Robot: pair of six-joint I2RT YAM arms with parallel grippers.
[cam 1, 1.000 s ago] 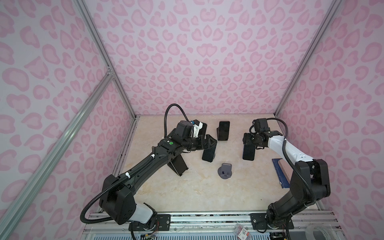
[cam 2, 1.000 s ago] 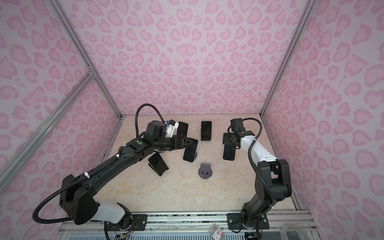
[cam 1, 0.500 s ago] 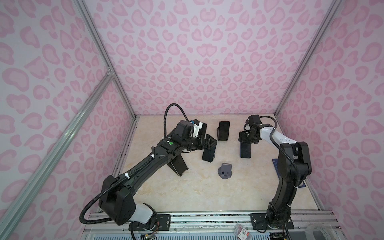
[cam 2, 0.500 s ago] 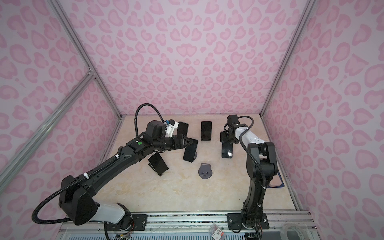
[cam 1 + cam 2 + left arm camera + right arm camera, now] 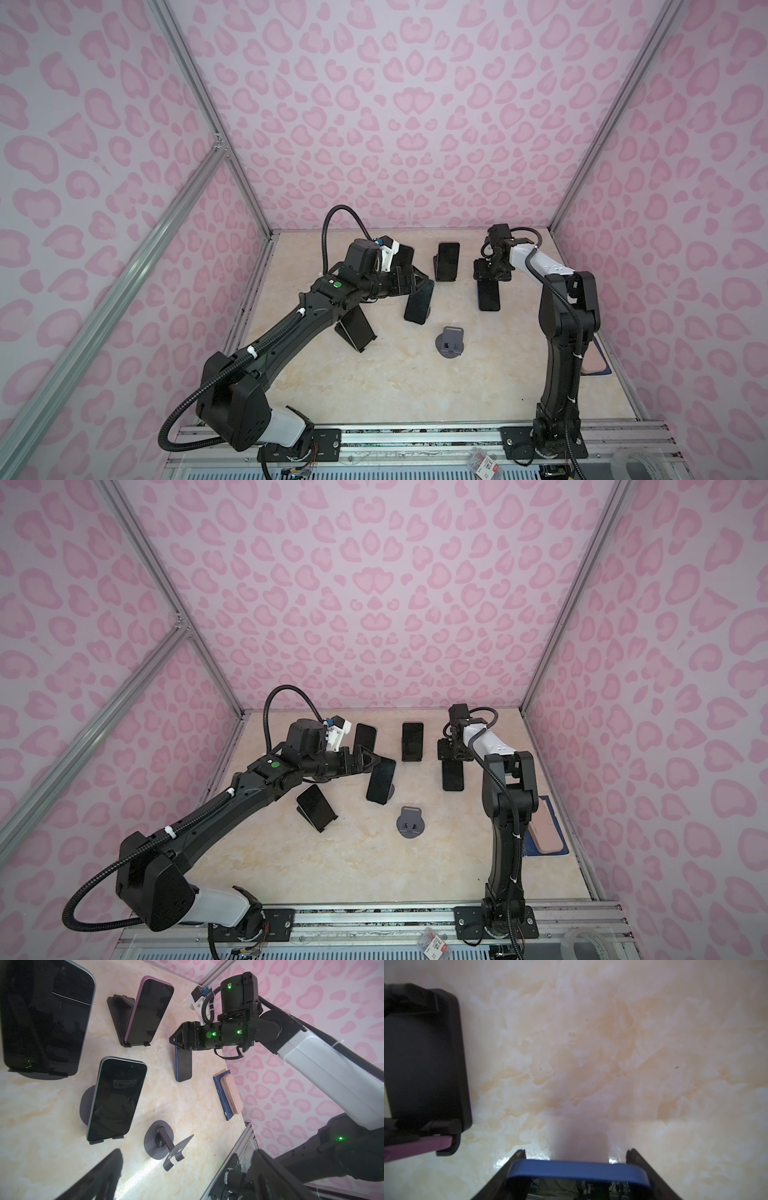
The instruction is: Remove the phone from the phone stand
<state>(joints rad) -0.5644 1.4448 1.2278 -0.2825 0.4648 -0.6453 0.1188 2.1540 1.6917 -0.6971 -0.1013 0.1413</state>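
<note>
A blue-edged phone (image 5: 488, 295) (image 5: 453, 775) slants low over the table in my right gripper (image 5: 492, 270), which is shut on its upper end. The phone's lower end is at or just above the tabletop, clear of any stand. The left wrist view shows the same grip on the phone (image 5: 184, 1066). Between the right fingers, the phone's blue edge (image 5: 577, 1168) spans the gap. The empty grey phone stand (image 5: 449, 341) (image 5: 162, 1142) sits nearer the front, left of the phone. My left gripper (image 5: 419, 279) is open beside the top of another phone (image 5: 419, 305) on a round stand.
A purple phone on a black stand (image 5: 448, 261) (image 5: 419, 1145) stands close to the left of the right gripper. More phones on stands sit behind the left wrist (image 5: 404, 258) and at front left (image 5: 355, 328). A blue mat with a pink case (image 5: 721, 361) lies by the right wall.
The right arm's elbow has swung in from the right to stand upright. Its gripper has carried the blue phone slightly left and back. The left arm has drawn back slightly.
</note>
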